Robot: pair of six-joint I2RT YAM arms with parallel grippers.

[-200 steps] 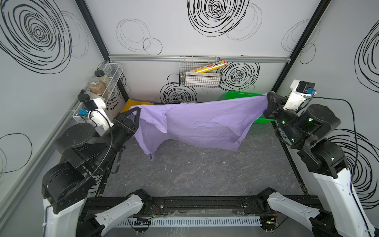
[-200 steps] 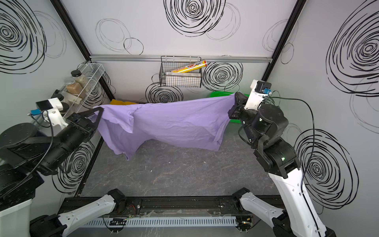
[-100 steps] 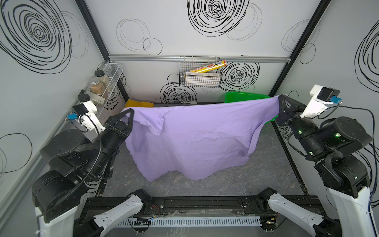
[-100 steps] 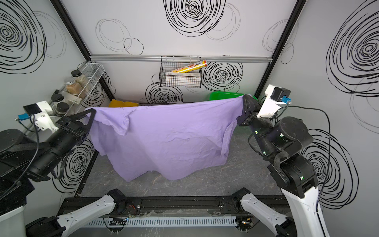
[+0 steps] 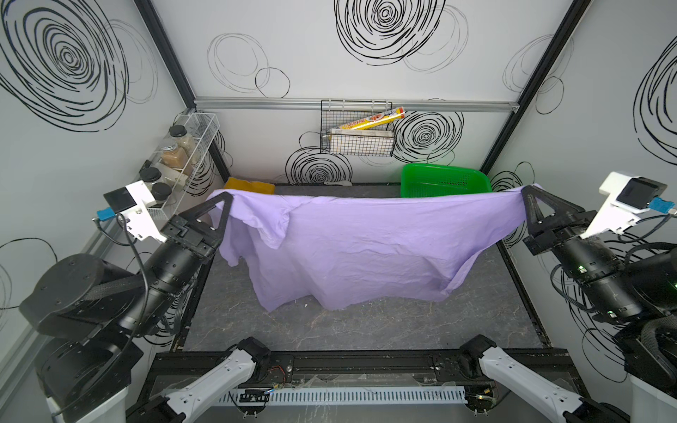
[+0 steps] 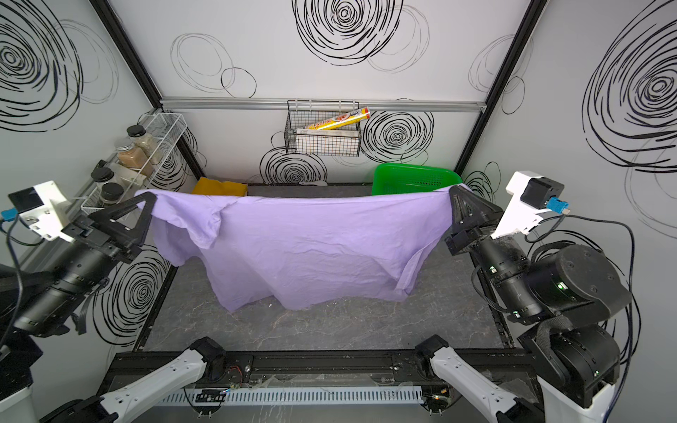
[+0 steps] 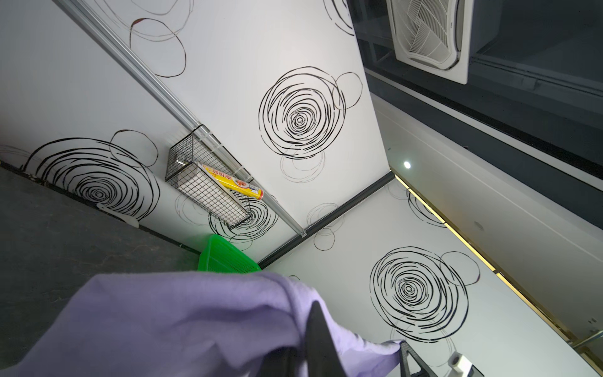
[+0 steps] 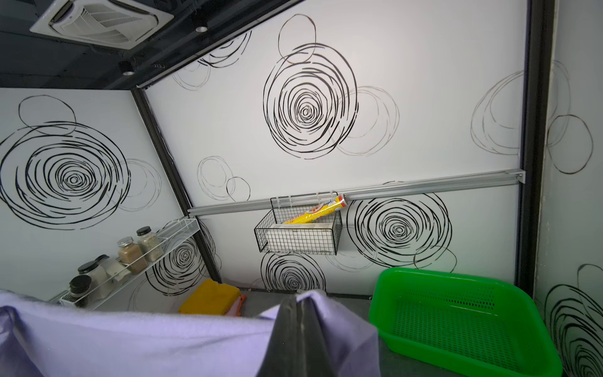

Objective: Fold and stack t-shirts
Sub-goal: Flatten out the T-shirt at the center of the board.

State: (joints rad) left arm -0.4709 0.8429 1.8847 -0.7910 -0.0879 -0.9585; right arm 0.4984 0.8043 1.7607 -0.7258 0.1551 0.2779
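Holding the lavender t-shirt (image 5: 351, 249) spread wide aloft over the table (image 5: 366, 329). Pinching its top corners tight, one in the left gripper (image 5: 226, 197), one in the right gripper (image 5: 525, 189). Reaching up from either side.

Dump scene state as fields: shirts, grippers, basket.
purple shirt: hanging spread between both grippers, lower edge near table, contact unclear
left gripper: shut on one top corner of purple shirt
right gripper: shut on the opposite top corner
yellow shirt: folded, far left corner
basket: far right corner, no shirt inside
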